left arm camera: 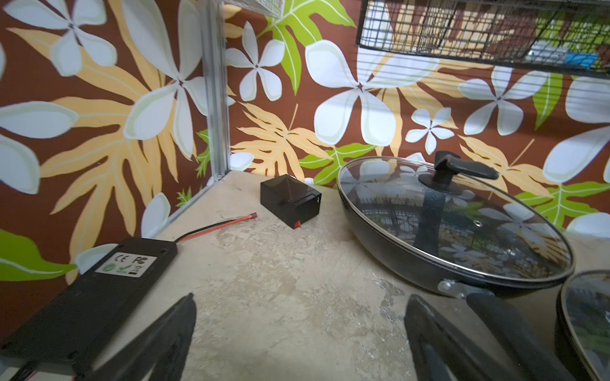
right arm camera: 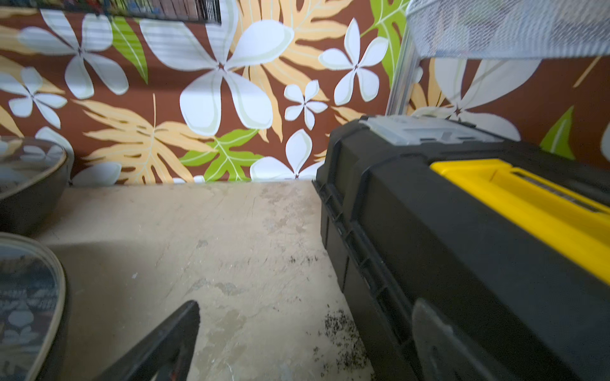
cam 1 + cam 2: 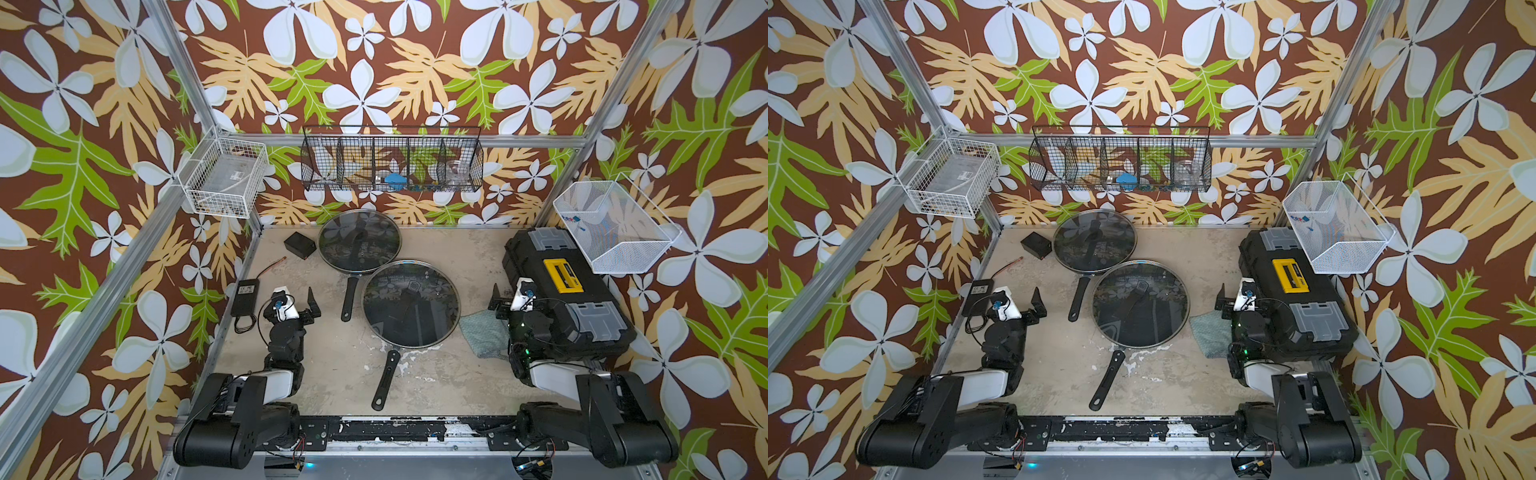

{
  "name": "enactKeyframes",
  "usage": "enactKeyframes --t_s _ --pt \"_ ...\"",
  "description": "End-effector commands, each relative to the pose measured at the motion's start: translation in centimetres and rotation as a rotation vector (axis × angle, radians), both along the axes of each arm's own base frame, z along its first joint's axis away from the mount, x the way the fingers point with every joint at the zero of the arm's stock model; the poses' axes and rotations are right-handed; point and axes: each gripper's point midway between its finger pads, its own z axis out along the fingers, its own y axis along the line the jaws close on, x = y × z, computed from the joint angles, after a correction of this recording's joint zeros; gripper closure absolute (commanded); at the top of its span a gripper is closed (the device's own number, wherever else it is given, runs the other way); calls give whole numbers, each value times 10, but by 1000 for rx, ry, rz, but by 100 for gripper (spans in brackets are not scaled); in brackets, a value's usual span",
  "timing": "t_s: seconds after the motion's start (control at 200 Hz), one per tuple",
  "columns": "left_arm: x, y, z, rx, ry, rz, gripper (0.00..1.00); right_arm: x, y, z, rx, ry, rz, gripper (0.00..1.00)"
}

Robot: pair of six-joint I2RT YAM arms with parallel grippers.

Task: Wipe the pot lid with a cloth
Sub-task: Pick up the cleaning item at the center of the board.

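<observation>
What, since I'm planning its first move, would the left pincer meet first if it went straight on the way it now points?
Probably the small black box, dead ahead of the open left pincer, only bare table before it. Height is unclear; a downward tilt would touch the table first.

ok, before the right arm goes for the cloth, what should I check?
1. Right gripper open, empty: ok.
2. Left gripper open, empty: ok.
3. Fluffy pale teal cloth lying free on the table, part hidden behind the right arm: ok.
4. Larger clear glass pot lid seated on its black pan: ok.
5. Room beside the black-and-yellow toolbox, close to the right arm: likely not ok.
6. Smears on the lid: cannot tell.
</observation>
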Motion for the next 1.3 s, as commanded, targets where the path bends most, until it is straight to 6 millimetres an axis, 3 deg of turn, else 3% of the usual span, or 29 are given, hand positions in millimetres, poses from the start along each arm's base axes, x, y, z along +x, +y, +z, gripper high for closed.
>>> enactKeyframes --t_s 0.0,0.22,0.376,0.526,0.731,0.877,1.177,1.298 --pt "-5 10 6 -26 -19 59 0 -3 -3 4 23 37 -22 0" --pt "-1 7 42 -147 -77 51 0 -6 19 40 33 32 27 0" --pt "8 -27 80 -157 -100 -55 0 -11 38 55 101 61 39 0" --pt "8 -82 123 -199 -110 -272 0 -18 56 50 175 168 86 0" --pt "-6 -137 155 -144 5 -556 0 -40 65 3 277 441 93 0" --pt "-28 -159 152 -44 83 -718 0 -56 70 -35 295 601 101 0" --pt "-35 -146 117 67 120 -665 0 -67 69 -103 319 819 29 19" --pt "-39 -145 121 69 105 -664 0 -66 73 -120 339 880 37 35"
